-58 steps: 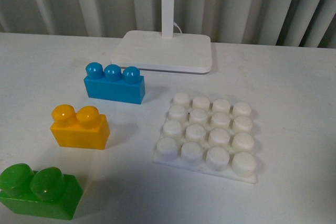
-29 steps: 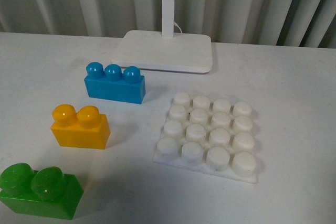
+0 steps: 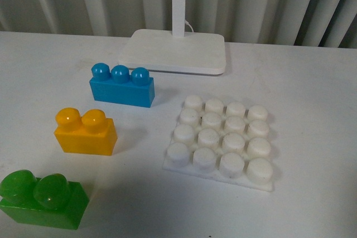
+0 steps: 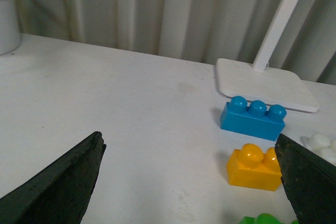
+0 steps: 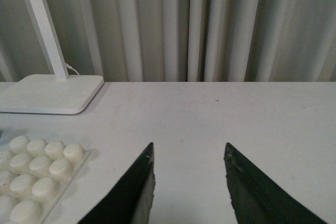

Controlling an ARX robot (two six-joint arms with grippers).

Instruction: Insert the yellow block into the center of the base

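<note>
Left gripper (image 4: 189, 140) gapes wide and empty, right gripper (image 5: 189, 148) parted, holding nothing; only the wrist views show them. Front view shows the yellow block (image 3: 85, 133) left of the base (image 3: 220, 140), apart, between blue brick (image 3: 121, 86) and green brick (image 3: 42, 200).

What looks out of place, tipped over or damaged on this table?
Nothing stands out. The yellow block, blue brick and green brick all stand upright, studs up, apart from each other. The white base lies flat with nothing on it. The left gripper and right gripper are open and empty.
</note>
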